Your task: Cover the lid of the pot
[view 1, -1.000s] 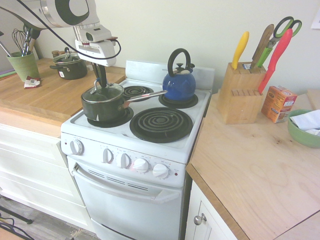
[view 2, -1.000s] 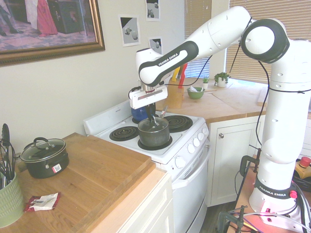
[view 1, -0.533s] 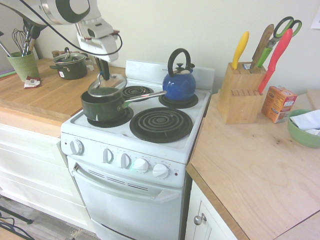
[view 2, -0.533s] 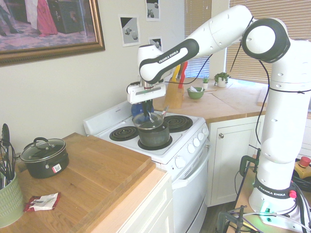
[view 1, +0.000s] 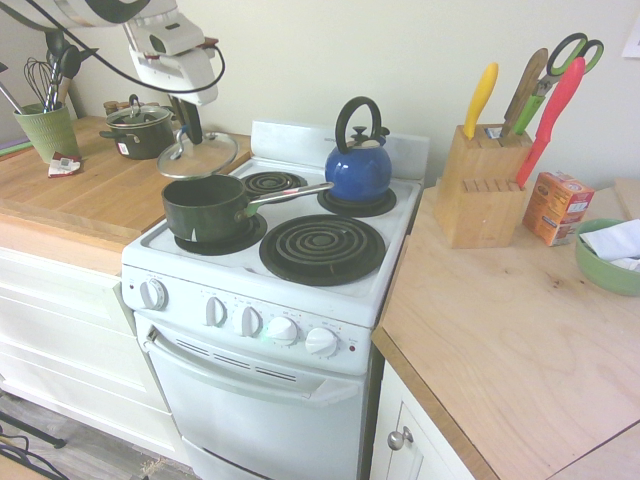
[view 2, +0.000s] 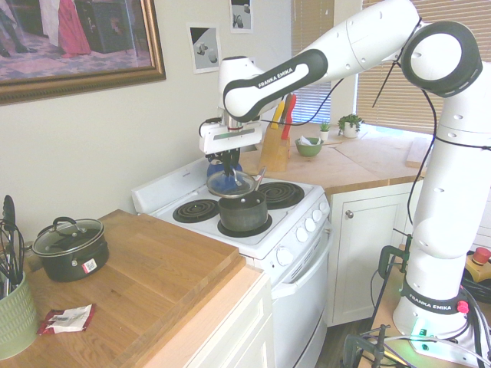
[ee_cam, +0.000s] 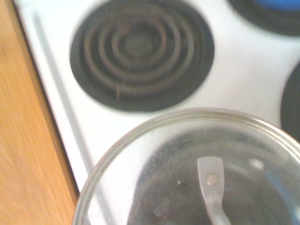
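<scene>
Pinching the small raised handle of the lid (view 1: 198, 155), the gripper (view 1: 186, 133) hangs above the front left part of the stove (view 1: 400, 235), its fingers pressed together on that handle and pointing straight down. The lid hangs directly under the fingers, clear of everything below, and sits slightly tilted in the first exterior view. In the second exterior view the lid (view 2: 230, 183) floats just above the pot (view 2: 242, 211), with a visible gap between the two. The wrist view shows the lid (ee_cam: 187, 164) from above as a glassy disc with a silvery rim, and a coil burner (ee_cam: 140, 54) lies beyond it, blurred.

Below and a little toward the stove front stands the pot (view 1: 205, 208), dark green and uncovered, on the front left burner. Its long silver handle (view 1: 290, 193) reaches toward the blue kettle (view 1: 358, 165), which sits on a back burner. On the wooden counter (view 1: 90, 195) beside the stove stands a squat dark pot (view 1: 140, 130) with its own lid on, well apart from the gripper. A green utensil holder (view 1: 45, 128) stands further along that counter. On the other side of the stove a knife block (view 1: 485, 185) stands against the wall.
</scene>
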Action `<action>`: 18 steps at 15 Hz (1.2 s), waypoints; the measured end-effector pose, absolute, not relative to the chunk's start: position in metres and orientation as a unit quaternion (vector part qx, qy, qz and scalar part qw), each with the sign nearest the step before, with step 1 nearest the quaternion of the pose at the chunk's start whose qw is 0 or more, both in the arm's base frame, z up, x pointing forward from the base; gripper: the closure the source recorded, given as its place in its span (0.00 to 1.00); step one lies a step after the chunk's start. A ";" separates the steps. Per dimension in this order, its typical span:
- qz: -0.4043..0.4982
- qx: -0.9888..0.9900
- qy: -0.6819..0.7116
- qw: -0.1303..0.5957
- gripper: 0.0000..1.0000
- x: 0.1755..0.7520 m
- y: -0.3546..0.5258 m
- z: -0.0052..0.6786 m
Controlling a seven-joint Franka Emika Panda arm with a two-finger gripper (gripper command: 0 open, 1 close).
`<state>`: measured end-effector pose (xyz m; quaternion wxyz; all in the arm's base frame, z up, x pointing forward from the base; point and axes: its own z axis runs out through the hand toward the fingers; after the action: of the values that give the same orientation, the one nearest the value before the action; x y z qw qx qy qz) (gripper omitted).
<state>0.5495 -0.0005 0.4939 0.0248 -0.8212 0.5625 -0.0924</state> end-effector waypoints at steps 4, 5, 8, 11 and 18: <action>-0.081 -0.816 0.573 0.006 1.00 0.554 -0.010 0.471; -0.080 -0.813 0.576 0.005 1.00 0.555 -0.016 0.470; -0.079 -0.808 0.584 0.004 1.00 0.554 -0.026 0.470; -0.074 -0.811 0.580 -0.001 1.00 0.553 -0.022 0.467; -0.048 -0.815 0.577 -0.025 1.00 0.551 -0.019 0.451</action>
<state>0.5510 -0.0194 0.4512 -0.0253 -0.8152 0.5767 -0.0478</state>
